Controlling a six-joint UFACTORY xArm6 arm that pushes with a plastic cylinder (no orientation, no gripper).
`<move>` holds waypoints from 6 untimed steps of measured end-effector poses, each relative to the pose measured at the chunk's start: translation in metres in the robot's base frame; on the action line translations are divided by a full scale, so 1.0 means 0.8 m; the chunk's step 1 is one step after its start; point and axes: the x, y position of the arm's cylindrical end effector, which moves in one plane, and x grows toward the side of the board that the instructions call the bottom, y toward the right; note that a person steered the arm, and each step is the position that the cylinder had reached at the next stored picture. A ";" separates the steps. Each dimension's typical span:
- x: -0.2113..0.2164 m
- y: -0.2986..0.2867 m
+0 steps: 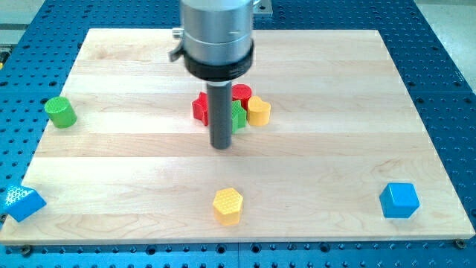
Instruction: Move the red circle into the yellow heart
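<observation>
The red circle (242, 93) sits near the board's middle, partly hidden behind the rod. The yellow heart (259, 111) lies just to its lower right, touching it. A green block (238, 115) sits between them and the rod, mostly hidden. Another red block (200, 108) lies on the rod's left side. My tip (221, 146) rests on the board just below this cluster, toward the view's bottom.
A green cylinder (60, 112) stands at the view's left edge. A yellow hexagon (227, 205) lies at the bottom centre. A blue cube (399, 200) is at the bottom right. A blue block (22, 202) hangs over the bottom left corner.
</observation>
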 end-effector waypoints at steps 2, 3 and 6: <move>-0.034 -0.062; -0.070 -0.073; -0.144 0.054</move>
